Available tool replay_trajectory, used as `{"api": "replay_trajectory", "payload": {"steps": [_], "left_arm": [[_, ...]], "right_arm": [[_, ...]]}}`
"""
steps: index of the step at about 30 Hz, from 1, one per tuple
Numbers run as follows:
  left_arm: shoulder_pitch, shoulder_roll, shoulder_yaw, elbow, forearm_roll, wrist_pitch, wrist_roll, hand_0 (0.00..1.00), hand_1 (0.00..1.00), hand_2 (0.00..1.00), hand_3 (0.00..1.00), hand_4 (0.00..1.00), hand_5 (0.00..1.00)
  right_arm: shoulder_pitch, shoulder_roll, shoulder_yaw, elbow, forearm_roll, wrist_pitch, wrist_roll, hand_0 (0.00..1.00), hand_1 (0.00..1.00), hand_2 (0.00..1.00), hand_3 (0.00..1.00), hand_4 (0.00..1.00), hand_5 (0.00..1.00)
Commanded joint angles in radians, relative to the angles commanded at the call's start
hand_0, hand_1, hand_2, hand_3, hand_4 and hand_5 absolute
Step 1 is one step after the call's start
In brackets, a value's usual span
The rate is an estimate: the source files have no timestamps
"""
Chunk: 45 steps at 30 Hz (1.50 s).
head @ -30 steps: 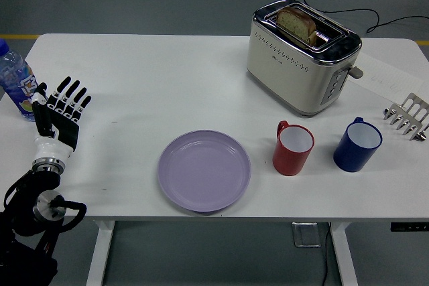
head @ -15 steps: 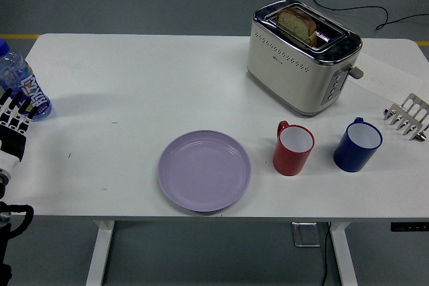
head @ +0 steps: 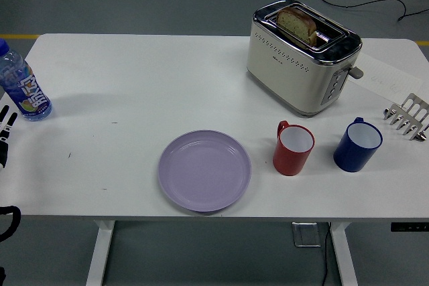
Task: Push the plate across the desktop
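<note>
A: Where is the plate (head: 204,171)?

B: Near the table's (head: 154,78) front edge, about six o'clock from the table's middle. It is round, lilac, smooth, with a shallow raised rim, and bare.

A: What stands around it?

B: At three o'clock, just beside it, a red mug (head: 293,148) with a white inside; further the same way a blue mug (head: 358,145). At one o'clock, a shiny cream toaster (head: 301,56) holding a slice of bread (head: 297,23). A metal rack (head: 407,116) sits at the right edge, a clear plastic bottle (head: 23,86) at ten o'clock, well apart.

A: And the hand?

B: The left hand (head: 5,132) barely shows at the left edge, nine o'clock, touching nothing; whether its fingers are spread I cannot tell.
</note>
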Motion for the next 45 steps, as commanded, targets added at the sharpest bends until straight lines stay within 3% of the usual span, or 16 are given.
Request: {"api": "replay_trajectory", "payload": {"steps": [20, 45], "left_arm": [[0.019, 0.009, -0.004, -0.003, -0.002, -0.011, 0.001, 0.718, 0.772, 0.762, 0.734, 0.578, 0.998], [0.032, -0.005, 0.004, -0.021, 0.007, -0.007, 0.013, 0.740, 0.753, 0.742, 0.702, 0.580, 0.998]], "right_arm": [[-0.003, -0.001, -0.001, 0.000, 0.002, -0.001, 0.000, 0.587, 0.526, 0.611, 0.603, 0.321, 0.545], [-0.009, -0.001, -0.010, -0.001, 0.016, -0.001, 0.006, 0.587, 0.526, 0.611, 0.602, 0.323, 0.545]]}}
